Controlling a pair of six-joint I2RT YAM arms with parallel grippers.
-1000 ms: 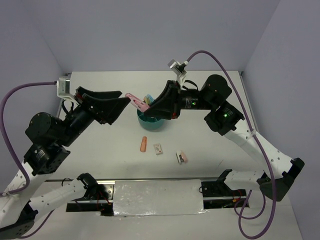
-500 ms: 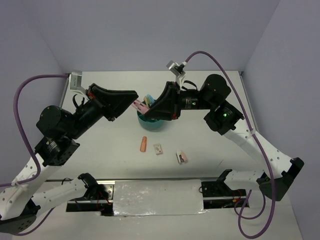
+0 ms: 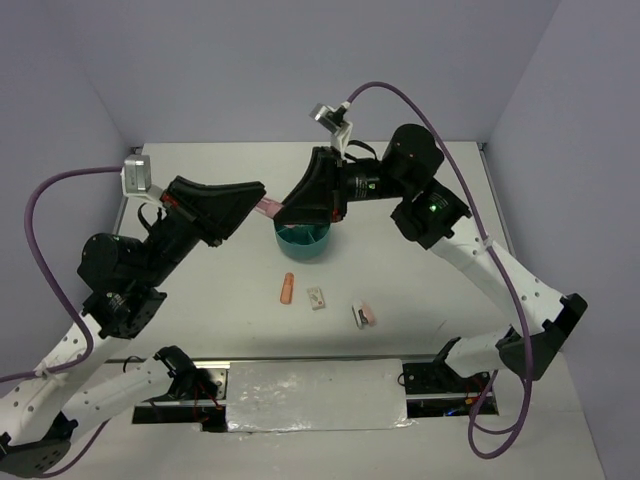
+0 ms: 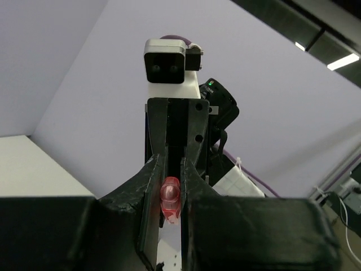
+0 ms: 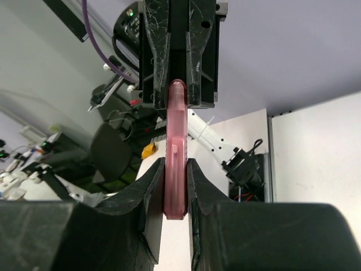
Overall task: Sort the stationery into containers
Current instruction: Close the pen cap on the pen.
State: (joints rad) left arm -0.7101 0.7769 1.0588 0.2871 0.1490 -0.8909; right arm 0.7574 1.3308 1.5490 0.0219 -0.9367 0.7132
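A pink marker (image 3: pixel 270 208) hangs level in the air above the table, gripped at both ends. My left gripper (image 3: pixel 260 204) is shut on its left end, and the marker's rounded tip (image 4: pixel 170 197) shows between the fingers (image 4: pixel 152 186). My right gripper (image 3: pixel 285 212) is shut on the other end, with the marker's body (image 5: pixel 176 164) pinched between its fingers (image 5: pixel 153 186). The teal organiser bowl (image 3: pixel 305 245) sits just below and to the right, its far side hidden by the right gripper. On the table lies an orange marker (image 3: pixel 288 289).
A small white piece (image 3: pixel 317 298) and a pink-and-white piece (image 3: pixel 363 316) lie in front of the bowl. The arm bases and a foil-covered strip (image 3: pixel 315 393) run along the near edge. Grey walls close off the back and both sides.
My left gripper came in from the left and shut on the free end of the pink marker. The right arm, still holding the marker, rose and shifted left.
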